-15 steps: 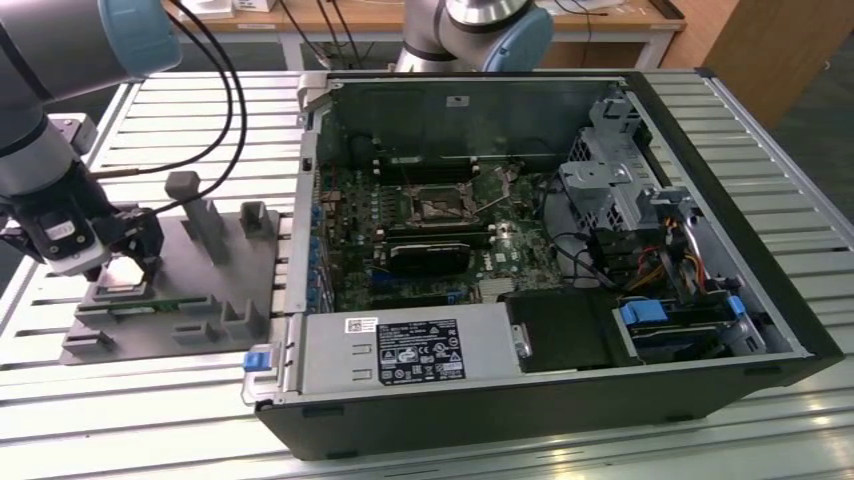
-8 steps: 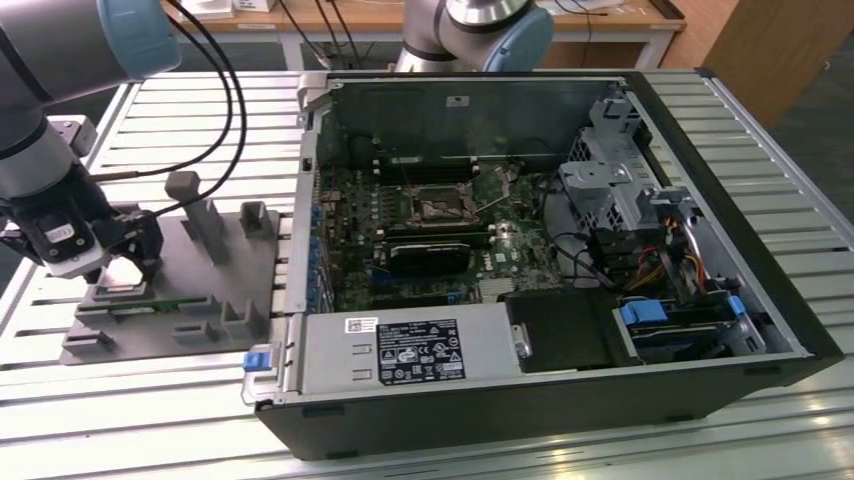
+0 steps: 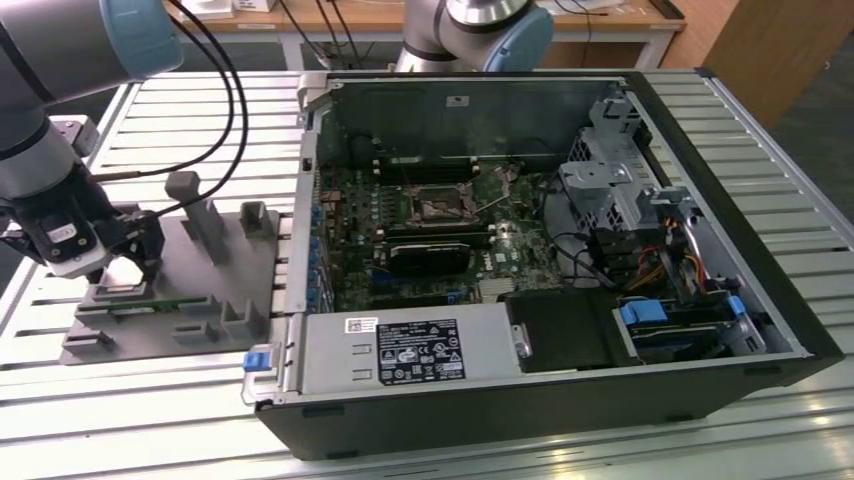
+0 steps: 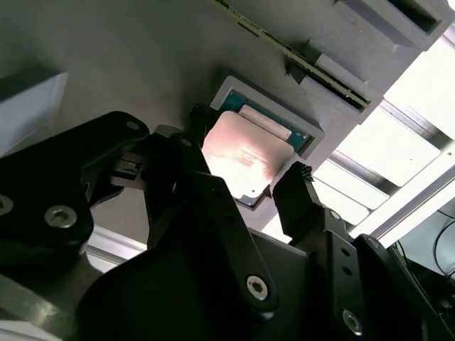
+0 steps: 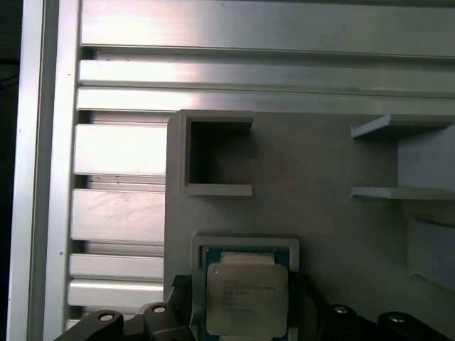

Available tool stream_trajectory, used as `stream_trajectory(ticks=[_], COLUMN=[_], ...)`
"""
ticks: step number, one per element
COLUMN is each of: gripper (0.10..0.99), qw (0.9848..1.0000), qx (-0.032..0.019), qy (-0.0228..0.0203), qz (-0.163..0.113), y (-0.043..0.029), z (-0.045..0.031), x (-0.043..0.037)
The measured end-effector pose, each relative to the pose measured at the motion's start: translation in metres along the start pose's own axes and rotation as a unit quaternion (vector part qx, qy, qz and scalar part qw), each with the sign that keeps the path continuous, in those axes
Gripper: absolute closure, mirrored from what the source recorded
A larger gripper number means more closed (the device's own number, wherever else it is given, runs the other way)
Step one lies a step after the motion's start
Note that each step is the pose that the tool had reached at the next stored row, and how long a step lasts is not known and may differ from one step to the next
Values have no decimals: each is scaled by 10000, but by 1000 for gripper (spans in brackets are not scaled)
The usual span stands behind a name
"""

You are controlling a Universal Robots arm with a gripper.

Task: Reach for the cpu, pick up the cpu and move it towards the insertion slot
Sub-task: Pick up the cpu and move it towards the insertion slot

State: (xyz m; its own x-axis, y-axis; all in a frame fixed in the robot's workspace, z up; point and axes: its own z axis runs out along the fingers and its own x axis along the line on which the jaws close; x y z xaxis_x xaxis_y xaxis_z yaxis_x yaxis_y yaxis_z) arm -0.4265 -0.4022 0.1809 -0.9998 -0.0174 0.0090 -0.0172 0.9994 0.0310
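The cpu (image 4: 242, 156) is a flat square chip with a silvery top. It lies in a shallow square pocket of the grey fixture plate (image 3: 214, 335), at the exterior view's left. My gripper (image 3: 123, 272) is down over that pocket. In both wrist views its black fingers (image 4: 295, 188) stand at two opposite sides of the cpu (image 5: 247, 298) but do not yet touch its edges. The insertion slot (image 3: 438, 203) is a dark square socket in a silvery bracket on the motherboard, inside the open computer case, well to the exterior view's right of the gripper.
The fixture plate carries upright grey posts (image 3: 200, 215) and a narrow green circuit strip (image 3: 158, 305) beside the gripper. The open black case (image 3: 561, 400) has tall walls, a drive cage (image 3: 607, 190) and cables. A second robot base (image 3: 467, 35) stands behind it. The table is slatted metal.
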Motion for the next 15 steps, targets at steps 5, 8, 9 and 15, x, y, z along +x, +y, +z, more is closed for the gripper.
stream_trajectory(ticks=[5, 8, 9, 15], gripper=[541, 541, 541, 541], qw=[10000, 10000, 10000, 10000], qx=[0, 0, 0, 1], qy=[1, 0, 0, 1], qz=[-6, -5, -6, -6], y=[1, 3, 4, 9], z=[-34, -91, -117, -301], x=[-1, 0, 0, 2])
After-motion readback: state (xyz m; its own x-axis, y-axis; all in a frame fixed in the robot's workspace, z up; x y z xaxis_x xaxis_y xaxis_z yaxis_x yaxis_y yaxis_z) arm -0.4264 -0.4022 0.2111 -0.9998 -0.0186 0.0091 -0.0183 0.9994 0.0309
